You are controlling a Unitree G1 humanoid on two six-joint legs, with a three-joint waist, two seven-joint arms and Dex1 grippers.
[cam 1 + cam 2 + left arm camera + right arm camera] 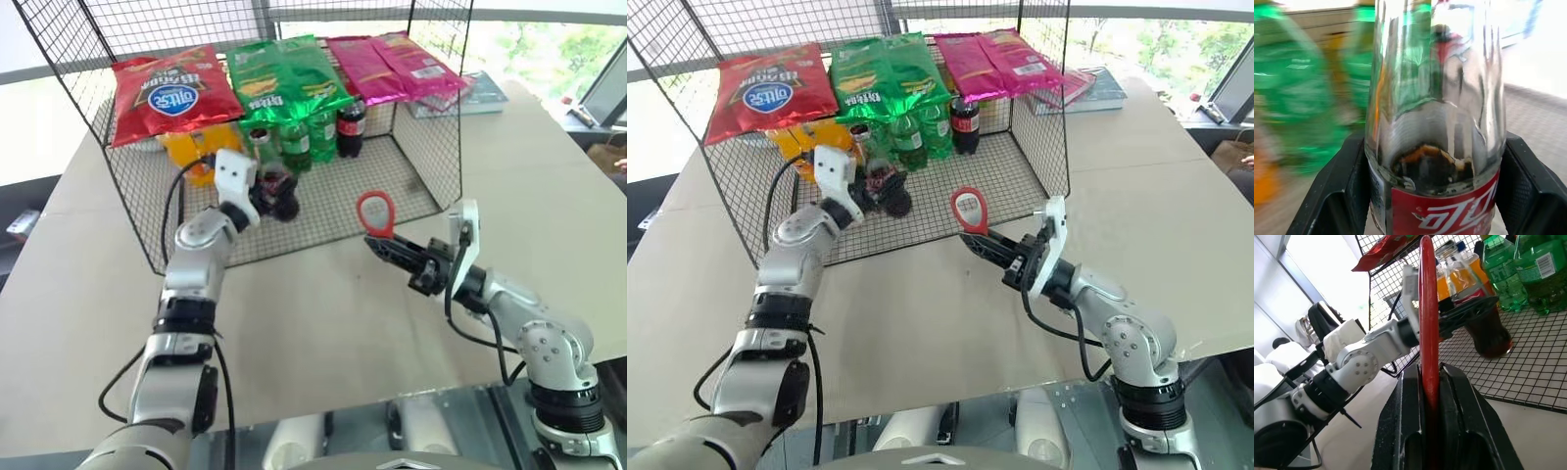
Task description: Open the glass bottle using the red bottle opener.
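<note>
Glass bottle [1435,147] is held tilted off the wire basket's floor between the left gripper [263,196] fingers, closed on it and seemingly carrying it out, while the right gripper [387,245] clamps the red bottle opener [376,213] loop-up, ready for the cap.

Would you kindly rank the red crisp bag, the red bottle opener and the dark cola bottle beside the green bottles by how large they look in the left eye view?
1. Red crisp bag, clearly largest.
2. Dark cola bottle and red bottle opener look about alike; the opener is nearer the camera, so I would not rank them.
</note>
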